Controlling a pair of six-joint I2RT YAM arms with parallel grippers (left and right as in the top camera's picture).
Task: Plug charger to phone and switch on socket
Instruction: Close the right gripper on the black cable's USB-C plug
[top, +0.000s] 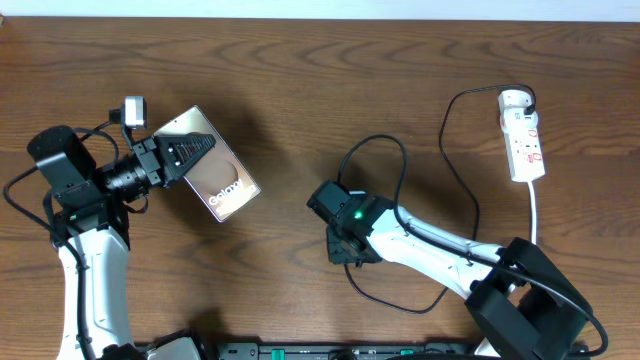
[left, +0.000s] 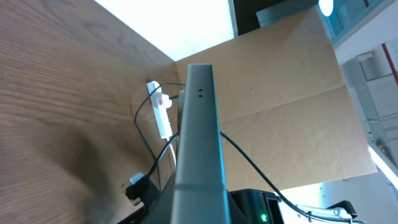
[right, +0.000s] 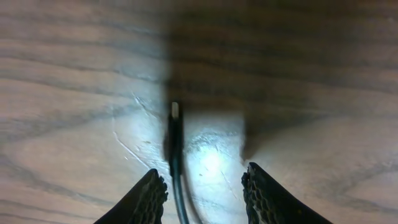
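My left gripper (top: 192, 150) is shut on the upper corner of the phone (top: 222, 182), a bronze-brown slab with white "Galaxy" lettering, and holds it tilted at the left. In the left wrist view I see the phone edge-on (left: 199, 143). My right gripper (top: 347, 250) is open and points down at the table centre. The charger cable (top: 455, 150) runs in loops from the socket to there. In the right wrist view its plug tip (right: 175, 112) lies on the wood between the open fingers (right: 205, 177), close to the left one. The socket (top: 524, 140), a white power strip, lies at the far right.
The strip's white cord (top: 535, 215) runs toward the front edge behind my right arm. A slack cable loop (top: 395, 300) lies in front of my right arm. Brown cardboard (left: 292, 93) stands beyond the table in the left wrist view.
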